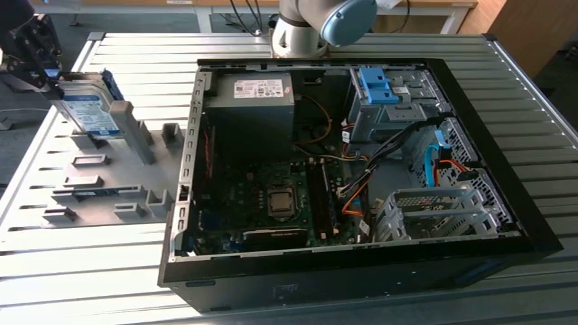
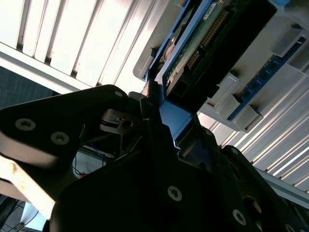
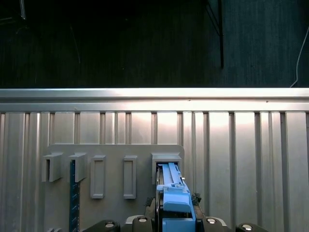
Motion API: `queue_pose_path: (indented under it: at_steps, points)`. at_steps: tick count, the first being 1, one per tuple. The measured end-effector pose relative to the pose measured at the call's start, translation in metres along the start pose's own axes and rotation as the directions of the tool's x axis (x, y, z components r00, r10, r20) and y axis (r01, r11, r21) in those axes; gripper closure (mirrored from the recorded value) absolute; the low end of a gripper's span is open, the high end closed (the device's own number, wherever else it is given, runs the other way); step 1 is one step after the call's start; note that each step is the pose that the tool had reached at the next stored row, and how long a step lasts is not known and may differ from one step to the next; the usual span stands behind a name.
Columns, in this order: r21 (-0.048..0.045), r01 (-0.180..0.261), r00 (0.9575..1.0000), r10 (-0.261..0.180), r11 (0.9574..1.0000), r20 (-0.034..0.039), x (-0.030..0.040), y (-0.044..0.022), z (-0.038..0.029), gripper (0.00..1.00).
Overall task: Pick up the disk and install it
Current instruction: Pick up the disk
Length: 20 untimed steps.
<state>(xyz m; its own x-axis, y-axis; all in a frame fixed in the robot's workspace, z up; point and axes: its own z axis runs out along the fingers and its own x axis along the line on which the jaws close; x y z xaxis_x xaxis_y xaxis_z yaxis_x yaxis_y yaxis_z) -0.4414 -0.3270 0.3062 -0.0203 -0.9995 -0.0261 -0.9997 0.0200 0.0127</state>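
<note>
In the exterior view the nearest thing is the black front wall of the open computer case point(image 1: 361, 284), which lies on its side on the slatted metal table point(image 1: 81, 277). Just past that wall, at about five o'clock inside the case, sits a perforated metal drive cage point(image 1: 434, 211). Toward seven o'clock lies the motherboard point(image 1: 235, 196) with its processor socket point(image 1: 281, 202), and orange cables point(image 1: 354, 200) run between the two. Farther in, the grey power-supply box point(image 1: 253, 118) fills the eleven o'clock corner, and a blue plastic latch piece point(image 1: 378, 84) stands at one o'clock. At nine o'clock from the case, just beside its wall, a grey fixture plate point(image 1: 99, 203) with raised slot blocks lies flat on the table. In the first wrist view a narrow blue circuit board point(image 3: 74, 203) stands on edge in one of its slots. At the plate's far end, about ten o'clock in the exterior view, the disk point(image 1: 91, 112) stands tilted on its end, its white-and-blue label facing the camera and its lower end at a slot block. Whether it rests in the block or hangs just above it cannot be told. The gripper point(image 1: 53, 76) holds the disk's upper end. In the second wrist view its black fingers point(image 2: 153, 121) are pressed onto the disk's blue rail, pinching it, with the green circuit-board underside running away from them. Farthest off, at twelve o'clock beyond the case, stands the arm's base point(image 1: 302, 34).
</note>
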Motion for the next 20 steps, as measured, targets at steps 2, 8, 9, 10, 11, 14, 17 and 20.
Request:
queue_pose_path:
  at_steps: [2, 8, 9, 10, 11, 14, 17, 20]
  points:
    - [-0.0002, 0.0, 1.0, 0.0, 1.0, -0.0001, 0.0, 0.0, -0.0006, 0.64]
    - [-0.0001, 0.0, 1.0, 0.0, 1.0, 0.0, -0.0001, 0.0001, -0.0048, 0.64]
    - [0.0, 0.0, 1.0, 0.0, 1.0, 0.0, -0.0001, 0.0001, -0.0056, 0.64]
    - [0.0001, 0.0, 1.0, 0.0, 1.0, 0.0, -0.0002, 0.0001, -0.0065, 0.64]
    - [0.0, 0.0, 1.0, 0.0, 1.0, 0.0, -0.0002, 0.0001, -0.0072, 0.64]
    - [0.0001, 0.0, 1.0, 0.0, 1.0, 0.0, -0.0003, 0.0001, -0.01, 0.64]
    - [-0.0001, 0.0, 1.0, 0.0, 1.0, 0.0, -0.0003, 0.0002, -0.0117, 0.64]
    - [0.0, 0.0, 1.0, 0.0, 1.0, 0.0, -0.0003, 0.0002, -0.0133, 0.64]
